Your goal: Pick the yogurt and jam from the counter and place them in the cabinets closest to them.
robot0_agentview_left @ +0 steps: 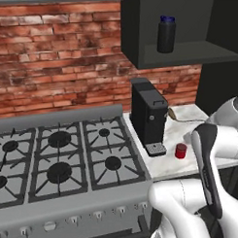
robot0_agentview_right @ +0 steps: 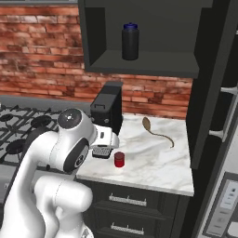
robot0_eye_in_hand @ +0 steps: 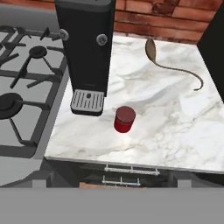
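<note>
Plainly, unlabelled red jar (robot0_eye_in_hand: 124, 119) beside coffee machine (robot0_eye_in_hand: 88, 48).

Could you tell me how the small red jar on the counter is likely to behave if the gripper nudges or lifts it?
The red jar is short, squat and upright on the counter, so it probably resists tipping. Its round sides suggest it would roll if knocked over. It looks rigid and small, likely light.

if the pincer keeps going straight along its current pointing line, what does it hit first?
Probably the small red jar on the counter: it sits near the hand view's centre, beside the coffee machine. Depth is unclear; a slight offset would meet bare marble.
</note>
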{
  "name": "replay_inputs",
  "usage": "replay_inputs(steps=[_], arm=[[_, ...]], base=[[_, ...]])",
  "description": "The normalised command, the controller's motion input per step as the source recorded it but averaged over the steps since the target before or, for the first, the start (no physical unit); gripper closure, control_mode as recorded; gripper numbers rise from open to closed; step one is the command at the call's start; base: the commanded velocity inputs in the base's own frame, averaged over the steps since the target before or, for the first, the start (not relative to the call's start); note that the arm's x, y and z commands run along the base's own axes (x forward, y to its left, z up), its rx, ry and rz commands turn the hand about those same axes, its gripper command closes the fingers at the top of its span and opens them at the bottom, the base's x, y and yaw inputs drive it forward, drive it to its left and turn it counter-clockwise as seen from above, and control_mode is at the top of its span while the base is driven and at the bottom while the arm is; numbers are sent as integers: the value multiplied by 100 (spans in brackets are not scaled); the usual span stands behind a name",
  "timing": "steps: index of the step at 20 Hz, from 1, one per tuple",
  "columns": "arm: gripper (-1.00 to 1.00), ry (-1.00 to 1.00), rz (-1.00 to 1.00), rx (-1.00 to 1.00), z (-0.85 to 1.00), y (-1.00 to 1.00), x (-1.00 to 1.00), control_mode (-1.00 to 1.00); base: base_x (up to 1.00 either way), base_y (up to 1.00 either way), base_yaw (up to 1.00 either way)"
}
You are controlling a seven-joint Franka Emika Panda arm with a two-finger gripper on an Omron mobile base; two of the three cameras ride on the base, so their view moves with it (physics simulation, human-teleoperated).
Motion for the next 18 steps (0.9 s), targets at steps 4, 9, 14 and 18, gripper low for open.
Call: replay_inputs(steps=[4,9,14,18], arm=[[-100,6,0,0,-32,0,0,-100],[-100,5,0,0,-27,0,6,-100],[-100,7,0,0,-18,0,21,-100],[-100,9,0,0,-21,0,23,-100]], base=[[0,0,0],[0,0,0],[0,0,0],[0,0,0]])
